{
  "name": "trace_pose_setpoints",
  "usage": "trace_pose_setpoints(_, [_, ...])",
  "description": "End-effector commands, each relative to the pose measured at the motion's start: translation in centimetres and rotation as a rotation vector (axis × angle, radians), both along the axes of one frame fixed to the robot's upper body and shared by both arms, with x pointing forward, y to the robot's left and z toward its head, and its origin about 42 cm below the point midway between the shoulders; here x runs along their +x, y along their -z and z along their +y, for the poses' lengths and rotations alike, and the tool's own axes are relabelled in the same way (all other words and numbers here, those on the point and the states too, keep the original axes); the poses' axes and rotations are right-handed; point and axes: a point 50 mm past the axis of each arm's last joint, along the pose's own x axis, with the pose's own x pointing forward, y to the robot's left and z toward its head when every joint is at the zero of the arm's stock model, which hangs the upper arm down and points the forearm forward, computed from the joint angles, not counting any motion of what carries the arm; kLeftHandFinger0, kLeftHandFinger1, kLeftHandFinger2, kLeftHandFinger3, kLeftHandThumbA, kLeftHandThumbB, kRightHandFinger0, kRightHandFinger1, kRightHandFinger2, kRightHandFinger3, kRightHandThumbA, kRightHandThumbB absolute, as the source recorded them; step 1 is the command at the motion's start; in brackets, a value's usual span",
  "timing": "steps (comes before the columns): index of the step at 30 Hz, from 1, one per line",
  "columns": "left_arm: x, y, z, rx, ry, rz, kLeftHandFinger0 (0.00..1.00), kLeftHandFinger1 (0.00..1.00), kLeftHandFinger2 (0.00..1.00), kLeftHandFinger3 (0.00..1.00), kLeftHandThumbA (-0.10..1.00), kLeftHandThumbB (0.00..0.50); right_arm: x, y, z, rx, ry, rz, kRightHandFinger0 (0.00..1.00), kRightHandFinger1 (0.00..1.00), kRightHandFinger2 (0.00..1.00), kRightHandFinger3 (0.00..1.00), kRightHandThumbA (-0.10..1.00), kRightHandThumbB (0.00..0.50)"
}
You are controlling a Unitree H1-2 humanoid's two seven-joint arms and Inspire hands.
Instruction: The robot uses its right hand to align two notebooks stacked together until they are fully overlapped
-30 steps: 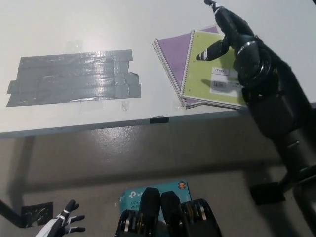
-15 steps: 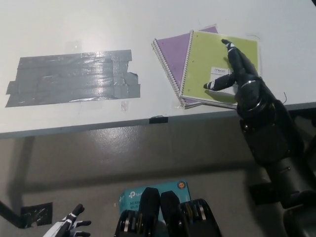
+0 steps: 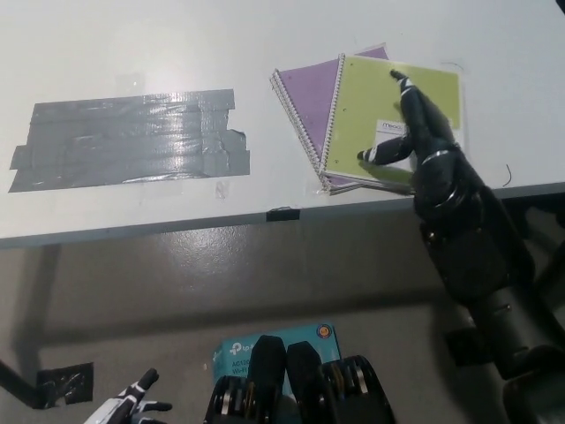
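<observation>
- We see two spiral notebooks on the white table [image 3: 265, 35] in the upper right of the frame, stacked but not squared up.
- The green notebook [image 3: 371, 97] lies on top, its spiral edge running down its left side.
- The purple notebook [image 3: 309, 93] sits beneath it, turned at an angle, so a wide purple wedge shows to the left of the green cover and a thin purple strip shows along the green cover's lower edge and at its top corner.
- Our black right hand [image 3: 424, 141] reaches in from the lower right of the frame and hangs over the right half of the green notebook.
- Its fingers [image 3: 408, 93] are apart and it grips nothing: one stretches up toward the green cover's upper middle, and another points left across the white label near the cover's lower edge.
- We cannot tell whether the fingertips press on the cover or hang above it.
- The purple notebook's exposed wedge lies left of the hand, apart from it.
- Our white left hand [image 3: 132, 408] rests at the bottom left corner of the frame, below the table, only partly in view; its fingers stand apart.
- A patch of grey tape [image 3: 132, 137] covers the table at the left of the frame, well apart from the notebooks.
- A teal box [image 3: 238, 349] lies on the floor at the bottom middle.
</observation>
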Motion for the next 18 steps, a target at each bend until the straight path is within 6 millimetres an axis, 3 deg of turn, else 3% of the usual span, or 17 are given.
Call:
trace_pose_setpoints(1, [0.3, -1.1, 0.3, 0.024, 0.043, -0.012, 0.69, 0.71, 0.77, 1.0, 1.0, 0.5, -0.2, 0.3, 0.4, -0.084, -0.069, -0.007, 1.0, 1.0, 1.0, 1.0, 1.0, 0.292])
trace_pose_setpoints(3, [0.2, -1.1, 0.3, 0.025, 0.051, -0.011, 0.7, 0.73, 0.77, 1.0, 1.0, 0.5, -0.5, 1.1, -0.1, -0.129, -0.068, 0.008, 1.0, 1.0, 1.0, 1.0, 1.0, 0.309])
trace_pose_setpoints(8, [0.0, -1.1, 0.2, 0.047, 0.071, -0.006, 0.73, 0.73, 0.77, 1.0, 1.0, 0.5, -1.3, 3.6, -2.2, -0.23, -0.05, 0.062, 1.0, 1.0, 1.0, 1.0, 1.0, 0.282])
trace_pose_setpoints(10, [0.1, -1.2, 0.0, 0.066, 0.109, -0.012, 0.73, 0.74, 0.78, 1.0, 1.0, 0.5, -1.6, 4.9, -3.3, -0.245, -0.03, 0.073, 1.0, 1.0, 1.0, 1.0, 1.0, 0.302])
trace_pose_setpoints(16, [0.3, -1.1, -0.4, 0.077, 0.141, 0.0, 0.85, 0.76, 0.78, 1.0, 1.0, 0.5, -2.2, 6.0, -2.7, -0.284, -0.048, 0.077, 1.0, 1.0, 1.0, 1.0, 1.0, 0.331])
trace_pose_setpoints(18, [0.3, -1.0, -0.6, 0.077, 0.141, -0.002, 0.74, 0.71, 0.76, 1.0, 1.0, 0.5, -2.8, 6.7, -1.7, -0.27, -0.07, 0.076, 1.0, 1.0, 1.0, 1.0, 1.0, 0.353])
